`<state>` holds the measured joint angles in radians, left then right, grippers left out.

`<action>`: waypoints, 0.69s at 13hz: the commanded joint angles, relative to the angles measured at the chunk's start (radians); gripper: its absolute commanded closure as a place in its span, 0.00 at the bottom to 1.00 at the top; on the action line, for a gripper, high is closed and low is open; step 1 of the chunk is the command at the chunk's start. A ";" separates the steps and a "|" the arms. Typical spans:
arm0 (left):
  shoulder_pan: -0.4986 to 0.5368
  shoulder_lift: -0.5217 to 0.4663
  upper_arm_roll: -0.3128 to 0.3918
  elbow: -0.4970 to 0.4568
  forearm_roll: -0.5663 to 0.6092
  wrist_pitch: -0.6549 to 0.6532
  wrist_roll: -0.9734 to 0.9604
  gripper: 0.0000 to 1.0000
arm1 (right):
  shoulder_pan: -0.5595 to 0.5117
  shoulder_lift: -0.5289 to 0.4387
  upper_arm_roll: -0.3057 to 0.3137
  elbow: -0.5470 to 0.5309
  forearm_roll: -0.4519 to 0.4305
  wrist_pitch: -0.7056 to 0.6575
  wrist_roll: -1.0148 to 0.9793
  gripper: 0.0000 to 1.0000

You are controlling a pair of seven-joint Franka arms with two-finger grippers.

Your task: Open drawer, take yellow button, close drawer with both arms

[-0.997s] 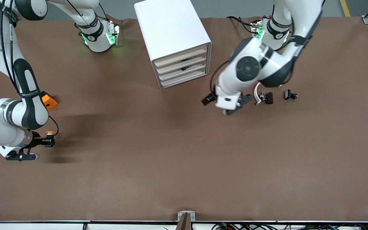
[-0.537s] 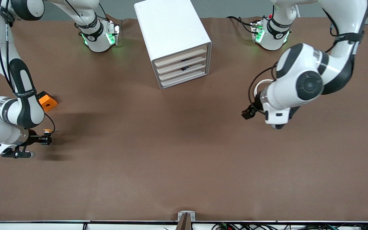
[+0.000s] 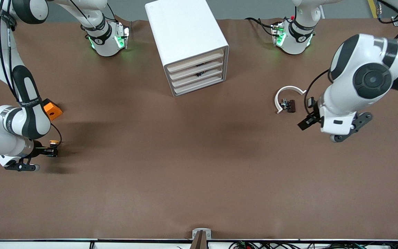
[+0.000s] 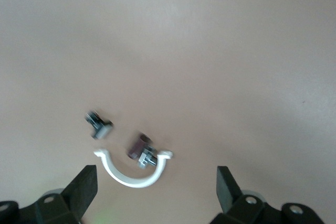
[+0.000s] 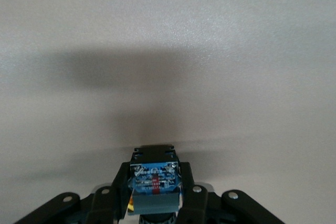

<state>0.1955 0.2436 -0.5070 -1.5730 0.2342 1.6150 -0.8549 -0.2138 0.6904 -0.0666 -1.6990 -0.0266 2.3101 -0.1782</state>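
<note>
The right gripper (image 3: 48,152) clamps the button (image 3: 53,142); the left gripper (image 4: 156,192) hangs wide at three o'clock; the drawer (image 3: 196,59) looks closed, so little remains.

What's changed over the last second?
The left gripper, open, swung from in front of the cabinet toward its own end of the table, uncovering the white clip. The right gripper stayed put, shut on the button. The drawer remains closed.

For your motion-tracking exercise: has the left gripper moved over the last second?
Yes. The left gripper swung away from the cabinet toward the left arm's end of the table.
</note>
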 commanded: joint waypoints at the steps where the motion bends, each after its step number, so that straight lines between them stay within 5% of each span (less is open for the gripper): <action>1: 0.088 -0.088 -0.010 0.001 0.008 -0.024 0.272 0.00 | -0.019 0.001 0.019 0.001 -0.006 0.008 0.023 1.00; 2: 0.108 -0.113 -0.010 0.001 0.004 -0.027 0.354 0.00 | -0.019 0.003 0.021 0.001 -0.006 0.008 0.025 0.49; 3: 0.120 -0.130 -0.010 0.001 -0.009 -0.027 0.400 0.00 | -0.016 0.003 0.021 0.001 -0.006 0.006 0.025 0.19; 4: 0.140 -0.145 -0.008 0.001 -0.035 -0.027 0.451 0.00 | -0.010 0.003 0.019 0.002 -0.006 0.002 0.031 0.00; 5: 0.116 -0.179 0.040 -0.007 -0.065 -0.027 0.515 0.00 | -0.012 0.003 0.019 0.004 -0.006 0.000 0.031 0.00; 7: -0.055 -0.220 0.277 -0.021 -0.140 -0.046 0.629 0.00 | -0.004 -0.005 0.022 0.012 -0.006 -0.006 0.031 0.00; 9: -0.118 -0.288 0.362 -0.073 -0.220 -0.058 0.724 0.00 | -0.001 -0.032 0.030 0.024 -0.006 -0.020 0.032 0.00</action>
<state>0.1388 0.0393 -0.2200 -1.5760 0.0657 1.5622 -0.1993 -0.2123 0.6898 -0.0513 -1.6855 -0.0266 2.3114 -0.1653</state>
